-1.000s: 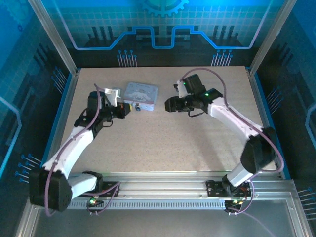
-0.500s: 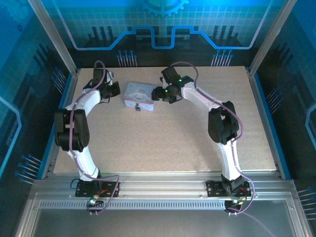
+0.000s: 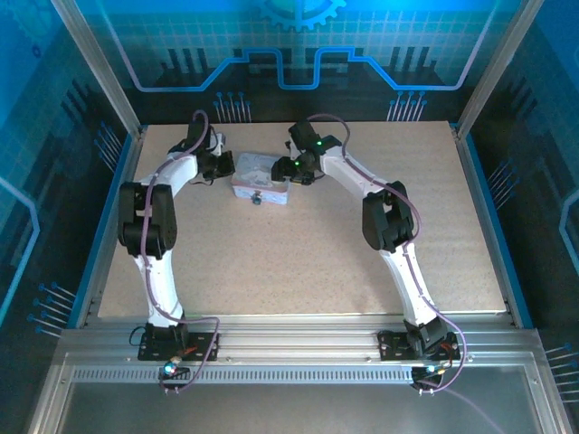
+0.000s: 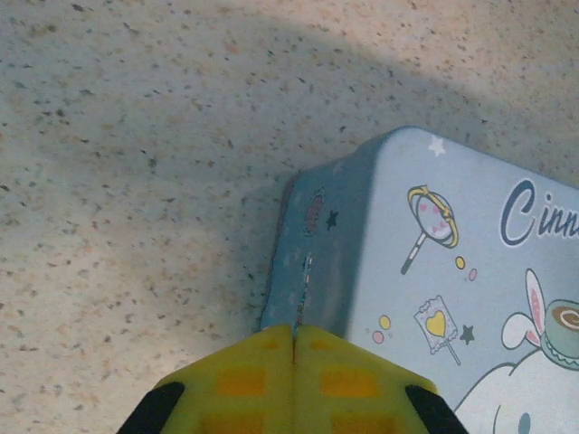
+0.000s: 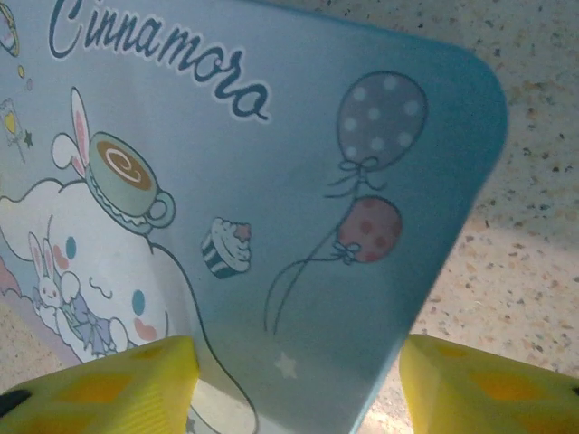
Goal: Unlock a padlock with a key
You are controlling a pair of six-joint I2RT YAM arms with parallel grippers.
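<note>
Key pinched, tin's edge straddled, and that key's aimed at the wrong spot!
Left gripper (image 4: 294,342) is clenched on the key (image 4: 305,287), a thin sliver poking out right at the corner wall of the tin (image 4: 434,271); push on and I'd say it jams or twists loose. Right gripper (image 5: 298,384) is part open either side of the tin's right edge, grasping nothing; an off-centre squeeze could skid it across the table (image 4: 136,181). The padlock (image 3: 256,198) sits at the tin's near side. Lid down, contents hidden.
</note>
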